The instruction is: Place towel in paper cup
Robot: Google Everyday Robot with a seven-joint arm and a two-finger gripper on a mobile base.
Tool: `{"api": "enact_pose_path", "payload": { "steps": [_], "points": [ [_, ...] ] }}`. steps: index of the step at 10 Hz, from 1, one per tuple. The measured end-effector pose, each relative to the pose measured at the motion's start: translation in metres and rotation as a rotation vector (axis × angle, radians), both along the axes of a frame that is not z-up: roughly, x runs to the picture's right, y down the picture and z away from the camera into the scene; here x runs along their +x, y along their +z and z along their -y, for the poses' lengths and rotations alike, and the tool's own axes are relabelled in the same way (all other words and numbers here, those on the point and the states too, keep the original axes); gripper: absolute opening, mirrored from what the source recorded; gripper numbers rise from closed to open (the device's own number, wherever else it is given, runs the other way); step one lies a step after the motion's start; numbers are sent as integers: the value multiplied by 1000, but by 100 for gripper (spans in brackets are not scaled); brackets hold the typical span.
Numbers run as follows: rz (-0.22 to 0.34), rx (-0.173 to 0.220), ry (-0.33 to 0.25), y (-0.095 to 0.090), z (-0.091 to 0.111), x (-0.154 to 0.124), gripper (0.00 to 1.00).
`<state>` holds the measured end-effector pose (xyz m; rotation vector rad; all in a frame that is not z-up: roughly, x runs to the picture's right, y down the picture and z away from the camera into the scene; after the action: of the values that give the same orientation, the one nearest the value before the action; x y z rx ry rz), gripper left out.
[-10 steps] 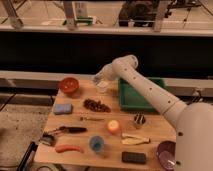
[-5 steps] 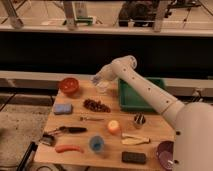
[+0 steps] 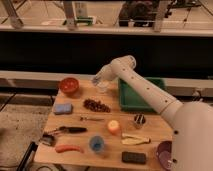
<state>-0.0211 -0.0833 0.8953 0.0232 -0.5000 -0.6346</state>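
Note:
The paper cup (image 3: 103, 88) is small and pale and stands at the back of the wooden table (image 3: 80, 137), between the orange bowl (image 3: 69, 86) and the green tray (image 3: 142, 96). My gripper (image 3: 98, 79) is at the end of the white arm (image 3: 145, 90), right over the cup's top left rim. A pale patch shows at the gripper's tip. I cannot tell whether it is the towel, and no towel shows anywhere else on the table.
On the table lie a blue sponge (image 3: 63, 108), a dark brown cluster (image 3: 96, 105), an orange fruit (image 3: 114, 127), a blue cup (image 3: 96, 144), a banana (image 3: 135, 140), a metal cup (image 3: 139, 119), a black tool (image 3: 70, 130) and a purple bowl (image 3: 165, 152).

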Motion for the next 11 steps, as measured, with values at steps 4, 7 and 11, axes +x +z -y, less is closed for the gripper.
{"api": "enact_pose_path", "payload": {
  "steps": [4, 7, 11],
  "points": [
    [-2, 11, 2, -3, 3, -1, 80],
    [-14, 31, 6, -7, 10, 2, 80],
    [-20, 57, 21, -15, 19, 8, 80]
  ]
}}
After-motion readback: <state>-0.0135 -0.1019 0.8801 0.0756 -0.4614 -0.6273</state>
